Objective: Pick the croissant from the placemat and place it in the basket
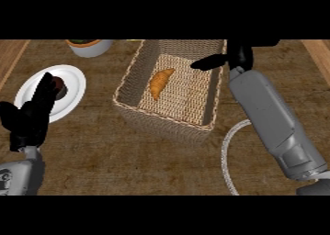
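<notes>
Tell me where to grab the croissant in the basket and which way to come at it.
Grip the croissant across its thick middle, coming straight down from above. It lies flat on the basket floor, running lengthwise with tapered ends, and the tall woven walls likely block any approach from the side.

Left hand low at left, fingers straight and pointing up, at rest, grey forearm entering from the lower edge. Right forearm stretched far up along the right side, right hand with fingers extended leftward, holding nothing.

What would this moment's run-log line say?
croissant: in basket | right hand: open, above basket rim | left hand: open, resting
</notes>
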`<control>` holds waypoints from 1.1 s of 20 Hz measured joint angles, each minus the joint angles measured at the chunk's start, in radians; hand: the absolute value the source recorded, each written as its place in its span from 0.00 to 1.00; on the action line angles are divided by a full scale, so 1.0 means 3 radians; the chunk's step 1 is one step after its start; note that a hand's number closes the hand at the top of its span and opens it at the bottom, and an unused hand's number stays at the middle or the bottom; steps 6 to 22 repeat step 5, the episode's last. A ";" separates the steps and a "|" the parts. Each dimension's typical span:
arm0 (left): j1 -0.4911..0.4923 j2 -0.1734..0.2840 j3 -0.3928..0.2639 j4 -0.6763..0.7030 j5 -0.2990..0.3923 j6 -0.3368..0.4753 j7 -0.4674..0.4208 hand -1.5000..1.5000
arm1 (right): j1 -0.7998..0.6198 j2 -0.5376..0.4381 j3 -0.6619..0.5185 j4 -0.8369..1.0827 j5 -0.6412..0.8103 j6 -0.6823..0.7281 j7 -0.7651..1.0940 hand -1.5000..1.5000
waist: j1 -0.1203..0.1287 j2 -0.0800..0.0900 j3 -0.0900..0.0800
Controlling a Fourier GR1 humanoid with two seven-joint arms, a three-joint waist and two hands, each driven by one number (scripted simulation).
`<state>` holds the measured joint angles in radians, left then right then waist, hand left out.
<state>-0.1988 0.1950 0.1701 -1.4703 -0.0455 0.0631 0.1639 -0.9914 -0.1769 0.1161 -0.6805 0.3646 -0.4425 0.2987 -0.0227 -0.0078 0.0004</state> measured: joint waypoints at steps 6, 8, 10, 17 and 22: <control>0.0107 0.0018 0.0001 -0.0103 0.0024 -0.0047 0.0015 0.50 | 0.0621 -0.0302 -0.0096 -0.0740 -0.0228 0.0339 -0.0105 0.00 | 0.0004 -0.0004 -0.0002; 0.0107 0.0018 0.0001 -0.0103 0.0024 -0.0047 0.0015 0.50 | 0.0621 -0.0302 -0.0096 -0.0740 -0.0228 0.0339 -0.0105 0.00 | 0.0004 -0.0004 -0.0002; 0.0107 0.0018 0.0001 -0.0103 0.0024 -0.0047 0.0015 0.50 | 0.0621 -0.0302 -0.0096 -0.0740 -0.0228 0.0339 -0.0105 0.00 | 0.0004 -0.0004 -0.0002; 0.0107 0.0018 0.0001 -0.0103 0.0024 -0.0047 0.0015 0.50 | 0.0621 -0.0302 -0.0096 -0.0740 -0.0228 0.0339 -0.0105 0.00 | 0.0004 -0.0004 -0.0002; 0.0107 0.0018 0.0001 -0.0103 0.0024 -0.0047 0.0015 0.50 | 0.0621 -0.0302 -0.0096 -0.0740 -0.0228 0.0339 -0.0105 0.00 | 0.0004 -0.0004 -0.0002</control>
